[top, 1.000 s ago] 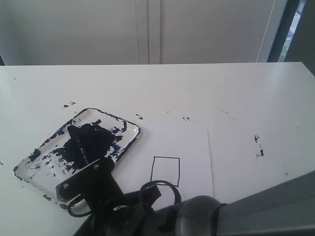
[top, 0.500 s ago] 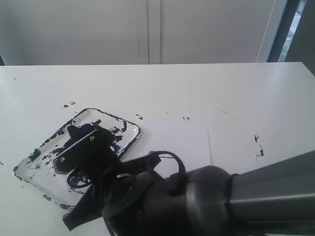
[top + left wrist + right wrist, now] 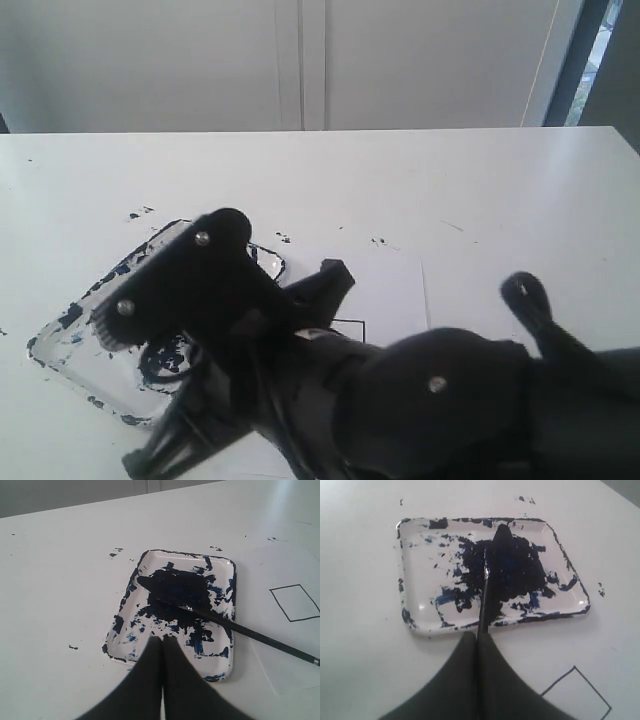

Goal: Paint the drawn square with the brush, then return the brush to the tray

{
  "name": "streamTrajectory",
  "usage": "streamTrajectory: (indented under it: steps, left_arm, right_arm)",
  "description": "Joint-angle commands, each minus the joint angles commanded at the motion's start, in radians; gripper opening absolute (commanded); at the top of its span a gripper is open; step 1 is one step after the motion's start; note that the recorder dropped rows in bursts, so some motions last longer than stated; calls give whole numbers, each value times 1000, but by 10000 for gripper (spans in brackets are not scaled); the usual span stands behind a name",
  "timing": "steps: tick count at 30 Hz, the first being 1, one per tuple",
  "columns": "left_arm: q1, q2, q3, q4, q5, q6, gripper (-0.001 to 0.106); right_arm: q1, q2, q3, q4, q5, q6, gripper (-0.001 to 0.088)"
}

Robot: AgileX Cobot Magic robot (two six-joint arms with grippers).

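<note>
Brush [image 3: 486,580] is lying loose below the right claw [image 3: 478,636], whose two fingers are pressing together on nothing. The bristle tip is resting in the dark blue-black paint inside the tray [image 3: 415,575], and the handle is crossing the tray's rim. Left claw [image 3: 162,640] is clenching on nothing, its fingers touching each other and pointing toward the tray. Drawn square [image 3: 295,602] is lying on the paper sheet [image 3: 390,280] just beside the tray, its inside showing white. Compared with one second ago, the right arm [image 3: 420,400] is filling far more of the exterior view. It is now covering the middle of the tray and nearly all of the square, which was fully exposed one second ago and of which only the top line is showing. Tray and sheet are occupying the same places on the table [image 3: 450,180] as before.
</note>
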Motion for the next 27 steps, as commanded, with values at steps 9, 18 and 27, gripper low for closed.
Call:
streamTrajectory:
  steps: [9, 18, 27]
  left_arm:
    - [0, 0, 0, 0, 2, 2, 0]
    - [0, 0, 0, 0, 2, 2, 0]
    - [0, 0, 0, 0, 2, 2, 0]
  right_arm:
    - [27, 6, 132, 0, 41, 70, 178]
    - [26, 121, 132, -28, -50, 117, 427]
    - [26, 220, 132, -289, -96, 472, 425]
